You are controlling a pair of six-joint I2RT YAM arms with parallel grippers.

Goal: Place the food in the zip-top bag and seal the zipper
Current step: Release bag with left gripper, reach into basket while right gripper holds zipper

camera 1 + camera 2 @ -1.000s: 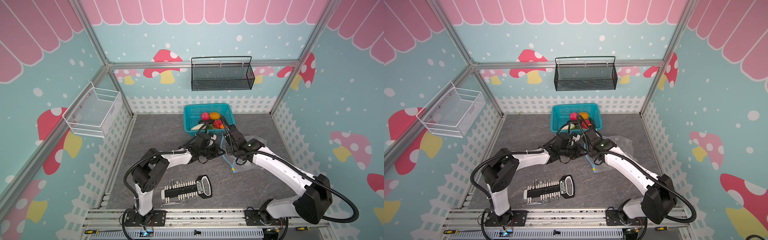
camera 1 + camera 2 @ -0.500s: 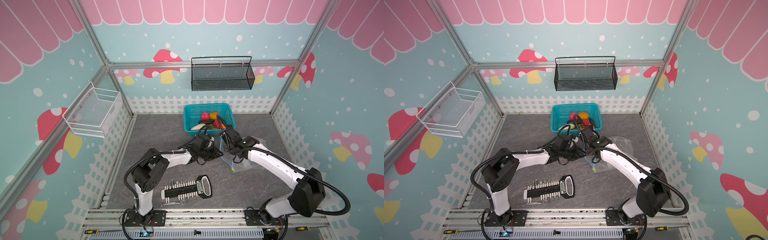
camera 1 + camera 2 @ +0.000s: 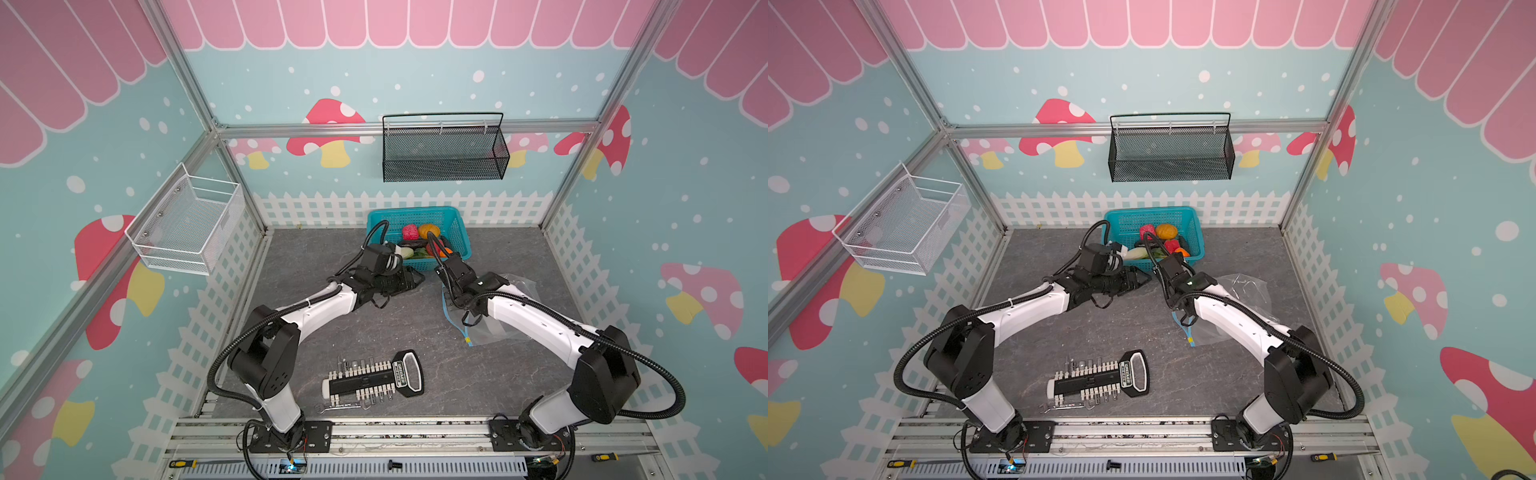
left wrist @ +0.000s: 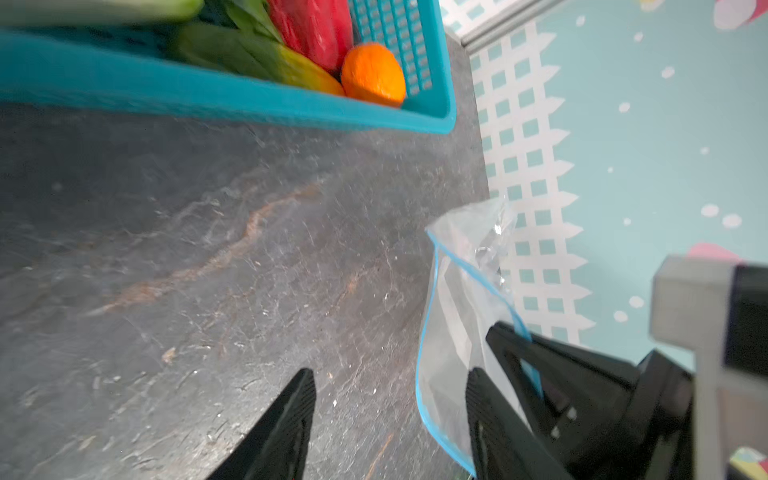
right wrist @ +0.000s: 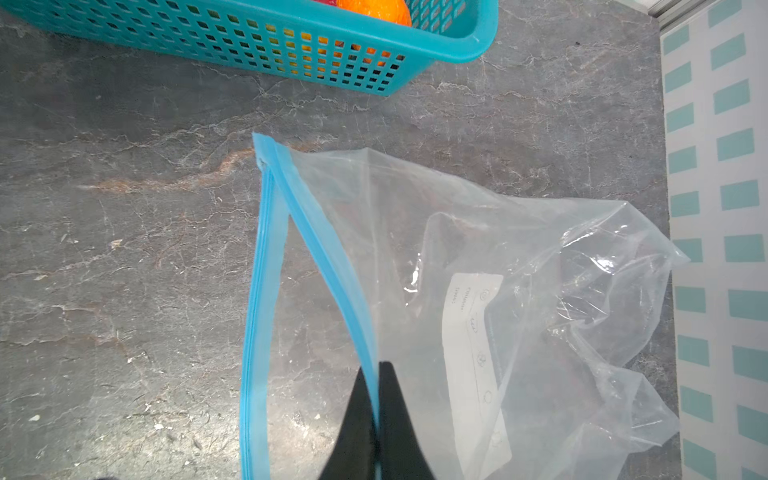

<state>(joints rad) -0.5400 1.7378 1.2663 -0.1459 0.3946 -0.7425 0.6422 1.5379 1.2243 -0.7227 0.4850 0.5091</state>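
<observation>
Near the table's (image 3: 415, 324) front edge: bit set (image 3: 374, 380), lying flat. Farther back, toward the right edge: zip-top bag (image 5: 519, 249), crumpled, mouth gaping. Upper lip of the zipper (image 5: 316, 249) pinched tight in the right claw (image 5: 377, 386). Beside it, left claw (image 4: 390, 376) parted, holding nothing, fingers clear of the bag's mouth. Against the far edge: teal basket (image 3: 415, 217), food (image 3: 430, 231) inside it.

One teal basket (image 3: 417, 216), several toy foods (image 3: 429, 230) inside; one clear bag (image 3: 521, 286) beside basket; one white rack (image 3: 187, 226), one black rack (image 3: 444, 156); one bit holder (image 3: 374, 380).
</observation>
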